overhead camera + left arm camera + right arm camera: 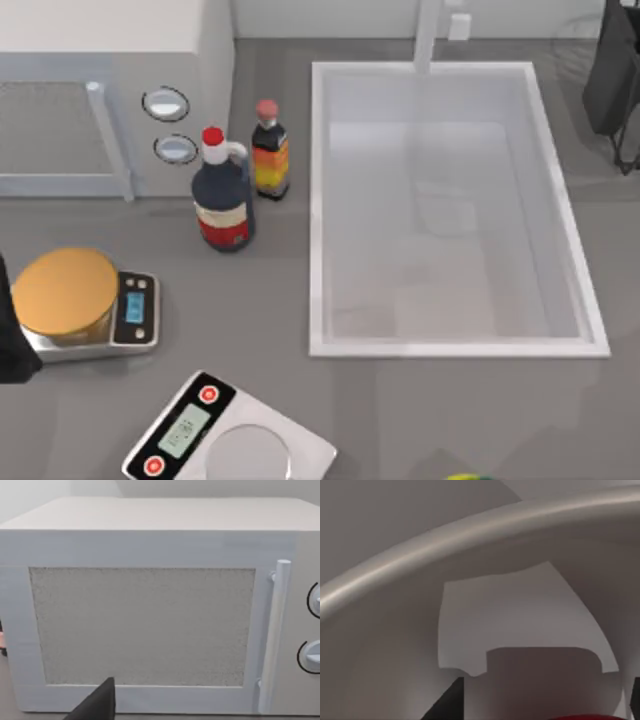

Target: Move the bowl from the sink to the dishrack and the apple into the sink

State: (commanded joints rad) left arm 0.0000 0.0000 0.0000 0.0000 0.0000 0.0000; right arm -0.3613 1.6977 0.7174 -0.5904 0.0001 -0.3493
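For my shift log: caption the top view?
White sink with nothing in its basin, two bottles beside it, two scales on the grey counter.

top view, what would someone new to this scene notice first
The large white rectangular sink with its white tap post fills the middle and right of the grey counter. Just to its left stand two bottles, a dark jug-like bottle with a red cap and a smaller dark bottle with an orange-yellow label. At the left edge a flat golden-orange disc sits on a silver kitchen scale, with a white microwave behind it.
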